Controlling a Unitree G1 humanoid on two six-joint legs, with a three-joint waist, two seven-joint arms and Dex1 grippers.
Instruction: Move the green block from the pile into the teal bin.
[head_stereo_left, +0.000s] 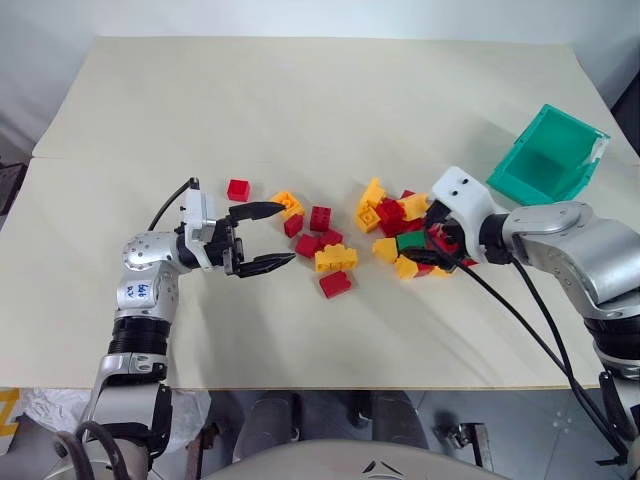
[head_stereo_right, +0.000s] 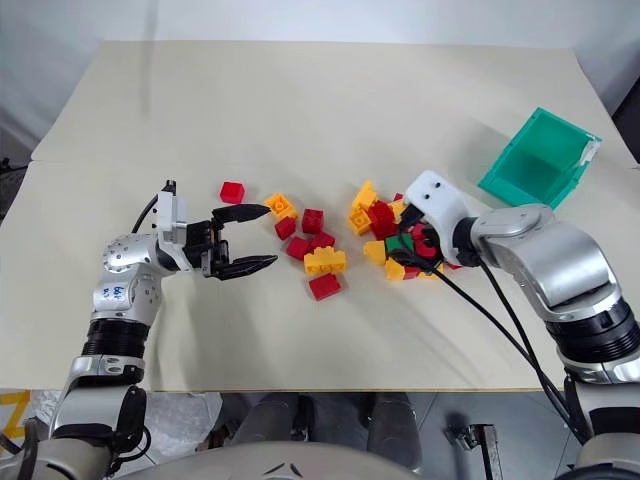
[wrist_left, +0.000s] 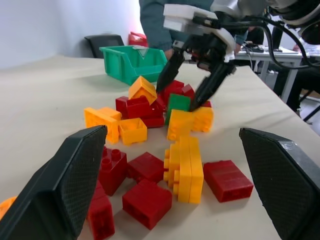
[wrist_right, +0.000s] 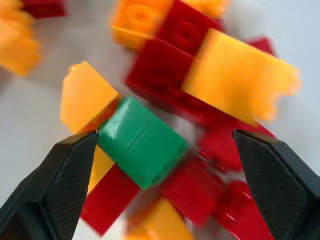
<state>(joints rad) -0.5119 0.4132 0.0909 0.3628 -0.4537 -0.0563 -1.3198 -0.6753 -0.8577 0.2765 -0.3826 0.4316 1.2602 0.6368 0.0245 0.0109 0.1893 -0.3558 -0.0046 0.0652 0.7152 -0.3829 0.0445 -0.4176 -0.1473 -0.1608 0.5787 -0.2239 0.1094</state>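
Note:
The green block (head_stereo_left: 410, 240) lies in the right-hand heap of the pile (head_stereo_left: 388, 222) of red and yellow-orange bricks, wedged between a yellow brick and red ones. My right gripper (head_stereo_left: 428, 246) points down into that heap, open, with one finger on each side of the green block (wrist_right: 142, 142) and nothing gripped. The left gripper (head_stereo_left: 285, 234) hangs open just left of the pile's scattered left part, holding nothing. At the table's right rear the teal bin (head_stereo_left: 520, 185) stands tilted, with its white label at the far edge.
Loose red and yellow bricks (head_stereo_left: 335, 258) lie between the two grippers, and a single red brick (head_stereo_left: 238, 189) sits farther left. The beige table (head_stereo_left: 300, 100) stretches bare behind the pile. A person and chairs show beyond the bin (wrist_left: 114, 62) in the left wrist view.

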